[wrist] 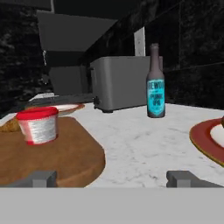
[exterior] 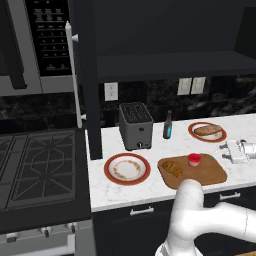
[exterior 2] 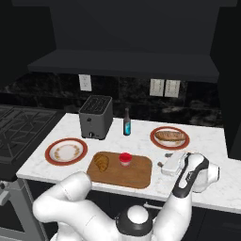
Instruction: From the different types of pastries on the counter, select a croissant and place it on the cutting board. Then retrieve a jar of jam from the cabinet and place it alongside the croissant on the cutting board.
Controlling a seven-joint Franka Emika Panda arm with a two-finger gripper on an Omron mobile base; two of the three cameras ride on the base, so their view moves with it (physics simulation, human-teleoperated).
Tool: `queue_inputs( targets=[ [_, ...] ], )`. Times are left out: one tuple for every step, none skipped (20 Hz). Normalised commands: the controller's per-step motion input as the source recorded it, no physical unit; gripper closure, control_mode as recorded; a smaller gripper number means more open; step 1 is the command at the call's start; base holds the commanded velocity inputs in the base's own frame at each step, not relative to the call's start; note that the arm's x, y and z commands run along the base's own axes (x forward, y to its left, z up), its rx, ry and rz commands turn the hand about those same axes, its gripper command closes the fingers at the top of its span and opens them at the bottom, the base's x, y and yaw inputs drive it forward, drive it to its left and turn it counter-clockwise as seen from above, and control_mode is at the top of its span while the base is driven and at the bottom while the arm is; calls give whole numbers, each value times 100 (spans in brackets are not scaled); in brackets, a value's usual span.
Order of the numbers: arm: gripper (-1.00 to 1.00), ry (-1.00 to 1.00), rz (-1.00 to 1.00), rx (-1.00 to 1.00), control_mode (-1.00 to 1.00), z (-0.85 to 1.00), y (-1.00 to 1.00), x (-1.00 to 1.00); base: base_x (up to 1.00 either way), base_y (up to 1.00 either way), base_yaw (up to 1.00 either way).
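On the white counter (exterior: 160,149) lies the brown cutting board (exterior: 206,173) (exterior 2: 134,173). The golden croissant (exterior: 171,168) (exterior 2: 101,162) rests on the board's left part. The red-lidded jar of jam (exterior: 194,159) (exterior 2: 124,159) (wrist: 38,125) stands upright beside it on the board. My gripper (exterior: 226,153) (exterior 2: 163,165) (wrist: 113,179) hovers low over the counter just right of the board, open, with nothing between its fingers. A longer oblong pastry (exterior: 207,131) (exterior 2: 170,136) lies on a red-rimmed plate. The dark cabinet (exterior: 170,62) hangs above.
A grey toaster (exterior: 135,125) (wrist: 118,83) and a dark bottle with a blue label (exterior: 167,126) (wrist: 155,83) stand at the back. A red-rimmed plate (exterior: 127,168) with nothing on it sits left of the board. The stove (exterior: 35,165) is at far left.
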Motion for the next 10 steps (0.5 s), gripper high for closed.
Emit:
queue_inputs(
  targets=[
    [-100,26,-16,-1,-100,43,-100,-13,0,0,0],
    [-100,25,-19,-1,-100,39,-100,-24,0,0,0],
    [-100,24,-22,0,-100,41,-100,-40,0,0,0],
    [-100,20,-25,0,-100,26,-100,-58,0,0,0],
    [-100,18,-29,0,-100,19,-100,-71,0,0,0],
    [-100,17,-30,0,-100,16,-100,-72,0,0,0],
    [-100,15,-35,0,-100,8,-100,-78,0,0,0],
    [-100,14,-38,0,-100,4,-100,-76,0,0,0],
    [-100,12,-43,0,-100,0,-92,-74,0,0,0],
    [-100,12,-45,0,-100,0,-87,-72,0,0,0]
  ],
)
